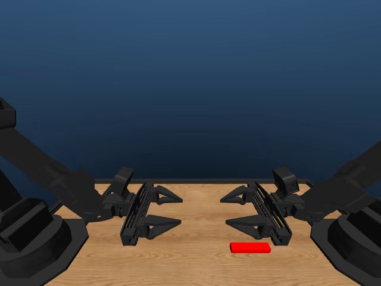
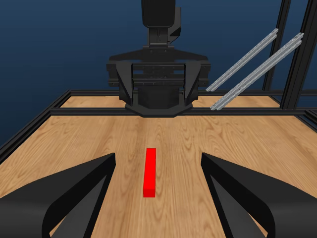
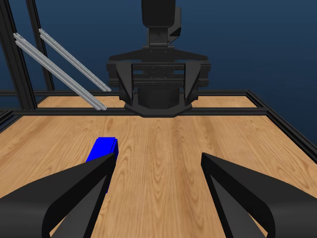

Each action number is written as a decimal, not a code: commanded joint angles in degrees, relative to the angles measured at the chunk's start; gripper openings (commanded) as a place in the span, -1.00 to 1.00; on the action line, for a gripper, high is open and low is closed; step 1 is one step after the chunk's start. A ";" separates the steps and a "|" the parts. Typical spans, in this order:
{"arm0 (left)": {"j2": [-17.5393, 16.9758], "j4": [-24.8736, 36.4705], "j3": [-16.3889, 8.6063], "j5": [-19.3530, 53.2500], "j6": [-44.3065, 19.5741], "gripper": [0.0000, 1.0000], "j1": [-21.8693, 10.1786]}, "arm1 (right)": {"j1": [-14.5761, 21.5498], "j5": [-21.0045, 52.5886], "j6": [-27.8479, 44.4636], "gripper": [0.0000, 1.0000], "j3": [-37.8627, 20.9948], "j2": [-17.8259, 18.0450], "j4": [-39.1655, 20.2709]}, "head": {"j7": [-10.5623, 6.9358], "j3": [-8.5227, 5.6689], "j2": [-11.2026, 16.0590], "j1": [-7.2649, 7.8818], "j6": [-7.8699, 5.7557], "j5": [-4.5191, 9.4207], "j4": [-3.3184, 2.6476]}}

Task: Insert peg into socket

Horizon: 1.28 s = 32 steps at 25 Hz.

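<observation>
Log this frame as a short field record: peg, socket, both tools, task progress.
peg: red bar lying flat on the table, near the right tool, untouched
socket: blue block on the table, seen only in the right wrist view
left tool: open, empty
right tool: open, empty
progress: nothing grasped, insertion not begun

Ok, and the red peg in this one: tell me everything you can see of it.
The peg is a slim, plain, bright red rectangular bar with a uniform matte look and no markings. It lies flat on the wooden table, near the right gripper and below it, touched by neither gripper. In the left wrist view it lies lengthwise between that gripper's open jaws, farther along the table.
</observation>
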 commanded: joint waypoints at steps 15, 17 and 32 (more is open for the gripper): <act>0.59 -8.16 5.43 4.68 -11.04 1.00 -10.66 | 5.80 10.26 4.76 1.00 -4.42 3.92 5.15 | 2.56 -2.92 3.79 0.48 1.33 12.89 0.52; -2.93 -11.63 5.45 12.92 -10.98 1.00 -13.29 | 6.69 11.55 4.13 1.00 -6.30 4.61 5.76 | 4.09 -2.70 4.40 1.01 1.46 13.97 0.76; -2.77 -20.60 3.77 28.06 -14.69 1.00 -22.81 | 9.70 13.38 1.30 1.00 -9.73 7.16 9.70 | 7.61 -1.35 5.56 1.00 5.22 18.15 1.83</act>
